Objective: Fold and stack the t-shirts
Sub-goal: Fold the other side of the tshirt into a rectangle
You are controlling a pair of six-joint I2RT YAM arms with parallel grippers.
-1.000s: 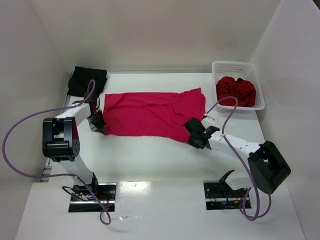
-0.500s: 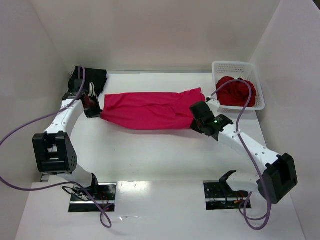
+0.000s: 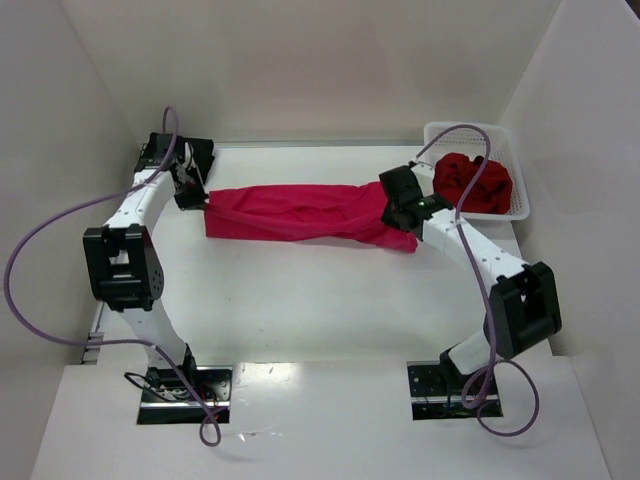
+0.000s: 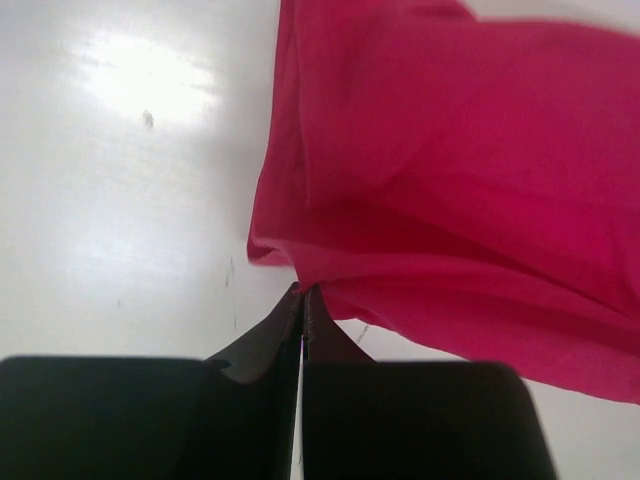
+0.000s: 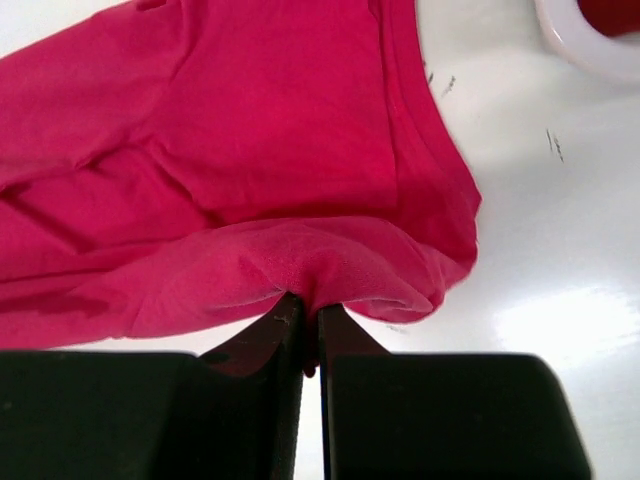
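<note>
The crimson-pink t-shirt (image 3: 300,208) lies folded over lengthwise in a narrow band across the far half of the table. My left gripper (image 3: 190,195) is shut on its left edge (image 4: 300,270). My right gripper (image 3: 397,212) is shut on its right edge, with cloth pinched between the fingertips (image 5: 310,295). A black t-shirt (image 3: 200,152) lies at the far left corner, mostly hidden behind my left arm. Darker red t-shirts (image 3: 472,180) are piled in the white basket (image 3: 520,205).
The white lattice basket stands at the far right against the wall; its rim (image 5: 590,50) shows in the right wrist view. White walls close in the table on the left, back and right.
Both grippers have carried the near edge of the crimson-pink t-shirt away from the bases and over its far half. The shirt has gone from a wide spread to a narrow band.
</note>
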